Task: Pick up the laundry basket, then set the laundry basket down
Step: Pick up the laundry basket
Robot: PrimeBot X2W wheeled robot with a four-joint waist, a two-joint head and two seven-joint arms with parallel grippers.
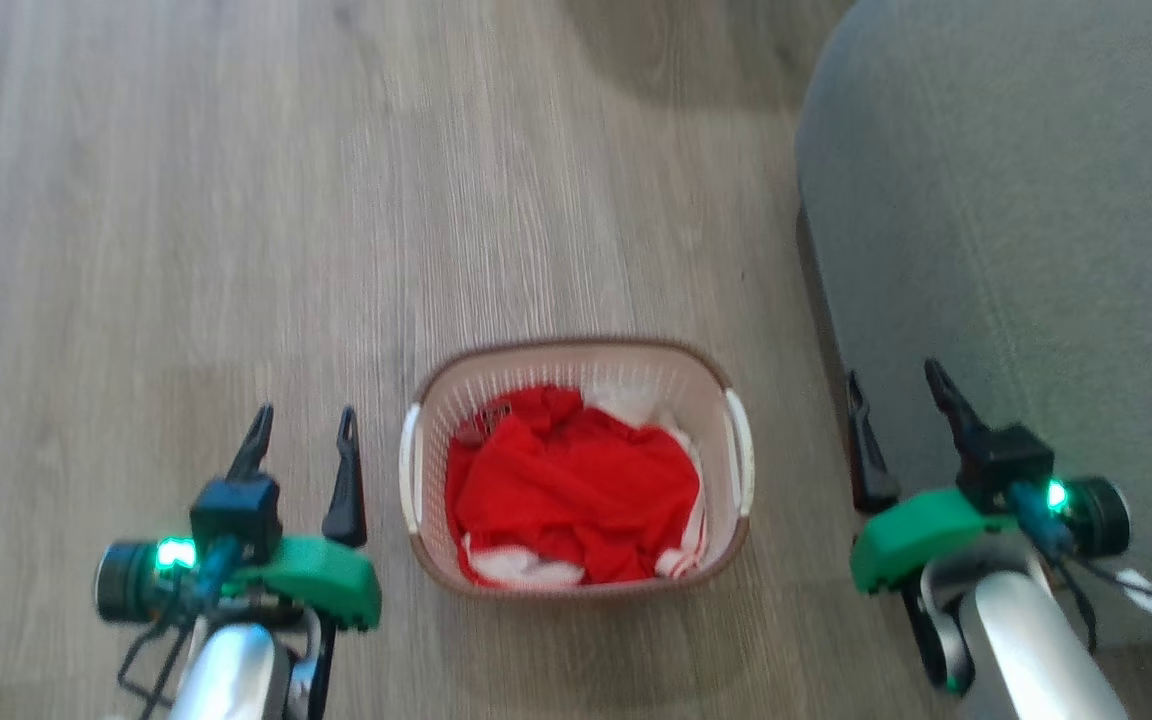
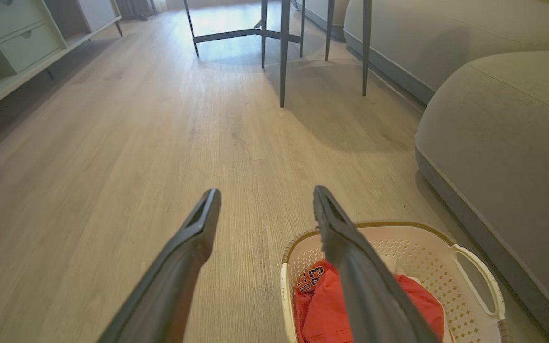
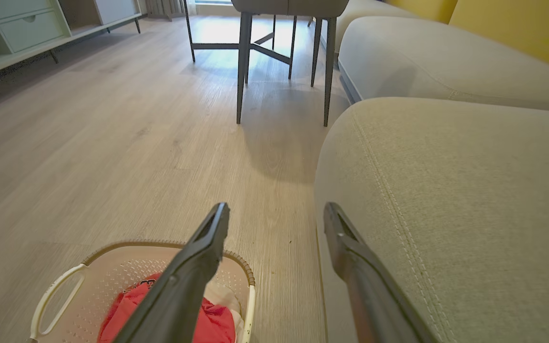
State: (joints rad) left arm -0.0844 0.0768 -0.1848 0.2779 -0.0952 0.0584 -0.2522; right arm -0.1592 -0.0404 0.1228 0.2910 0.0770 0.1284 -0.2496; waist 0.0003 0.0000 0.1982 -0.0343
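The laundry basket (image 1: 576, 358) stands on the wooden floor between my two arms, cream-white with a brown rim, white side handles and red and white clothes inside. My left gripper (image 1: 302, 420) hangs open just left of it, apart from its left handle, fingers empty. On the other side my right gripper (image 1: 896, 385) is open too, a little further off, over the edge of the grey sofa. The left wrist view has the basket (image 2: 422, 247) at the lower right behind my left gripper (image 2: 265, 197). In the right wrist view the basket (image 3: 112, 271) sits lower left of my right gripper (image 3: 277, 212).
A grey sofa (image 1: 1016, 220) fills the right side, close to the basket and under my right gripper. Ahead stand dark table and chair legs (image 2: 284, 52). A pale low cabinet with drawers (image 2: 12, 43) runs along the far left. Open wooden floor (image 1: 236, 200) lies ahead and left.
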